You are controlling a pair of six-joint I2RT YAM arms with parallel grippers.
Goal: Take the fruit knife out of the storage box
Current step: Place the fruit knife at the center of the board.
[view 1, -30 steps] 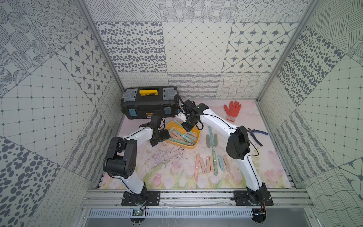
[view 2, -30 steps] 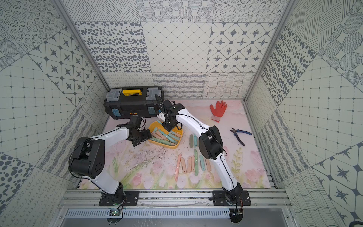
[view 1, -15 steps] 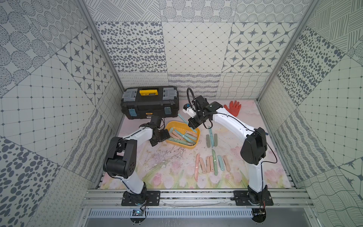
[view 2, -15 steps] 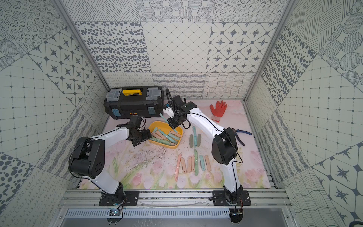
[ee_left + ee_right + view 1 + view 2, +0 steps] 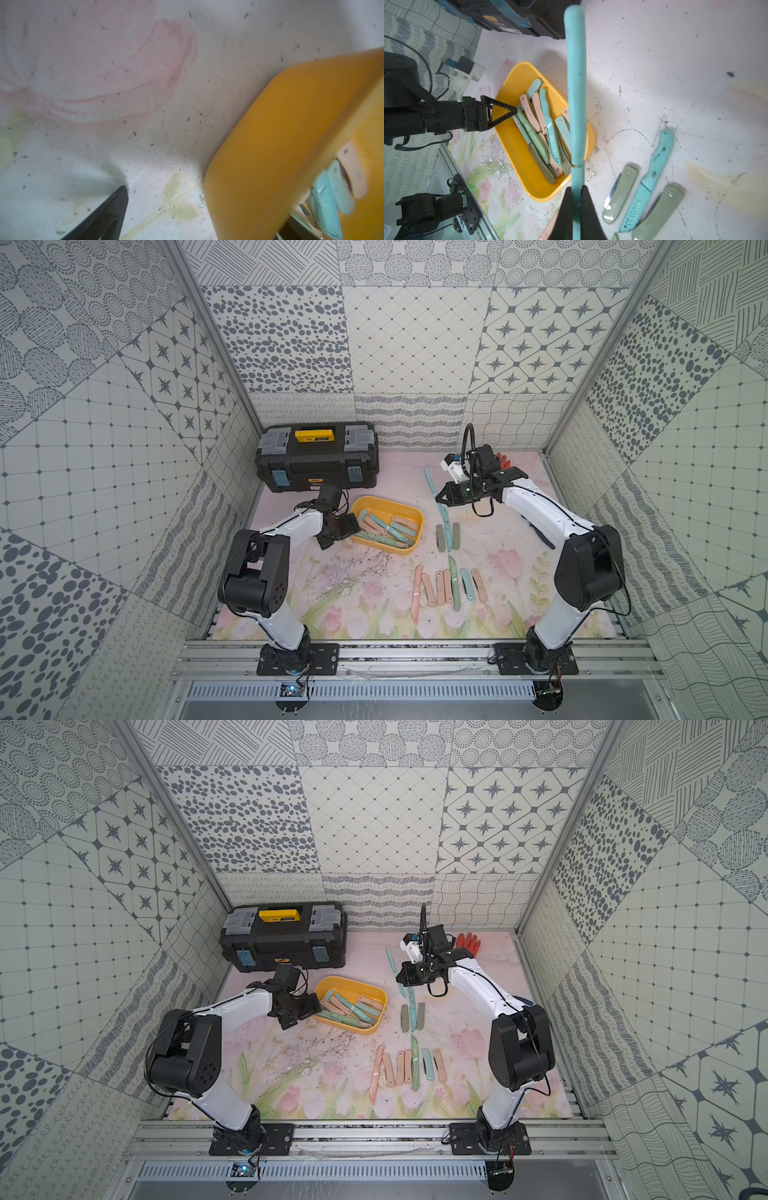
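We are clamping the teal fruit knife (image 5: 575, 83) in the right gripper (image 5: 576, 193) — outside the storage box (image 5: 384, 504), toward the tabletop's (image 5: 395, 472) far edge — and aiming it flat beside the laid-out knives (image 5: 448, 533); the left gripper (image 5: 340, 526) is gaping astride the box wall.

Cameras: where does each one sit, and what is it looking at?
Both top views: high in front, looking down at the whole table; left arm, right arm show.
Left wrist: low beside the storage box, facing its wall; one black finger shows.
Right wrist: above the table, looking along the held fruit knife; right gripper and left gripper show.
Shared: all show the storage box.
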